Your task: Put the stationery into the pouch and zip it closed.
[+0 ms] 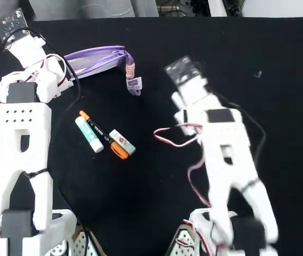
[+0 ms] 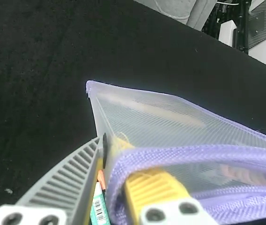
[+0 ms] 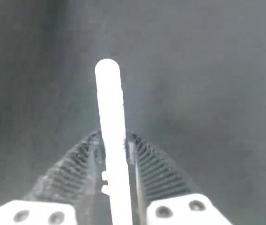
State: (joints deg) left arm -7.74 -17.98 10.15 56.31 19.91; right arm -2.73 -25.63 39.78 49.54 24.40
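Three pieces are lying between the arms: white glue stick (image 1: 89,134), orange-black marker (image 1: 102,134), pale eraser (image 1: 122,142). Left gripper (image 2: 112,159) is clamping the translucent purple mesh pouch (image 2: 170,122); right gripper (image 3: 114,140) is pinching a white plastic pen (image 3: 109,103).

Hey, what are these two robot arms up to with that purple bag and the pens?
They are packing stationery into a pouch. The left gripper is clamped on the edge of the purple mesh pouch at the far side of the black table. The right gripper holds a white pen-like stick, off to the pouch's side. A glue stick, an orange marker and an eraser lie together on the table between the arms, not yet packed.
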